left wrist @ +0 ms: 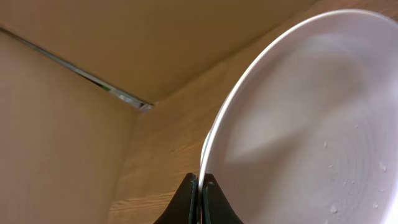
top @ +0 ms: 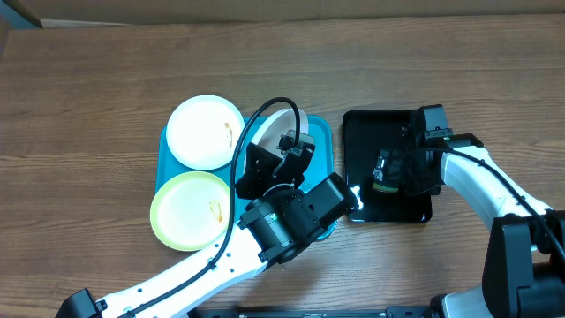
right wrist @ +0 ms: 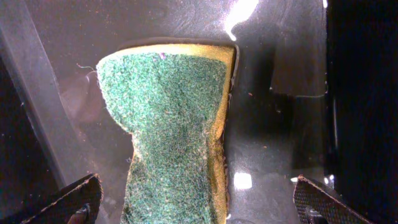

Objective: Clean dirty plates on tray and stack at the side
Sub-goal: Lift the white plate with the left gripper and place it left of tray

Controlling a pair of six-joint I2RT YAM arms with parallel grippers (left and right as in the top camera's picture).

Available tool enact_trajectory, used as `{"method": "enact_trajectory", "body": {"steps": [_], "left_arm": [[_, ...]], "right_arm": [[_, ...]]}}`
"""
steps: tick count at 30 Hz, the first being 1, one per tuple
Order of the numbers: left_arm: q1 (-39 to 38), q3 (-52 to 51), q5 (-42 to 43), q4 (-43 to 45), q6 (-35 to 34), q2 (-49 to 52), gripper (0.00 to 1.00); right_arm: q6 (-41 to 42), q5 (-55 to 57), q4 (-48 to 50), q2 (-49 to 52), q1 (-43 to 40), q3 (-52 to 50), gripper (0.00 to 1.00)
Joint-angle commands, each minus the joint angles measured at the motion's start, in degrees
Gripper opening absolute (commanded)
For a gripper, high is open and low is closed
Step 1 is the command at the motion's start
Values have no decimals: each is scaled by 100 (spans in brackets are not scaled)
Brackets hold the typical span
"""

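Our left pincer [left wrist: 200, 186] is clamped on the rim of a white plate [left wrist: 311, 124], over the turquoise tray [top: 321, 137] mid-frame. Our right pincer [right wrist: 199, 202] sits wide open around the sponge [right wrist: 168, 112] in the black tray [top: 364, 132].

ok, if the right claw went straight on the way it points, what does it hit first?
The sponge: it lies green side up, dead ahead between the open fingers of the right claw. The black tray is right under it. Distance to the sponge is unclear from the wrist view.
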Motion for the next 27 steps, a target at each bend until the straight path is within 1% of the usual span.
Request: {"method": "enact_trajectory", "body": {"steps": [1,3,6,9,11,14,17,19,20,21,23,26,27], "left_arm": [[-37,125,-483,127,13,-66,4],[-37,125,-448,352,-20,-66,4],[-48,125,42,538,-9,-66,4],[24,125,442,525,-282,-66,4],[164,125,826,525,-522,-68,4],[608,125,1904,525,-793,-96,4],[1469,127,3436,522,-1049,-155,4],[2361,127,4660,520,-1126,-219,4],[2623,127,4962,518,-1126,-236,4],[3108,127,5458,501,-1123,-258,4],[4006,127,6155,422,-1123,-264,4],[5438,125,6793,238,-1126,-251,4],[6022,125,7040,221,-1117,-251,4]], "right_arm": [[-17,57,35,-57,20,-13,100],[-17,57,35,-57,20,-13,100],[-17,57,35,-57,20,-13,100],[-17,57,35,-57,20,-13,100],[-17,57,35,-57,20,-13,100],[-17,57,35,-57,20,-13,100],[-17,57,35,-57,20,-13,100],[-17,57,35,-57,20,-13,100],[-17,57,35,-57,20,-13,100],[-17,57,35,-57,20,-13,100],[-17,57,35,-57,20,-13,100],[-17,57,35,-57,20,-13,100],[-17,57,35,-57,20,-13,100]]}}
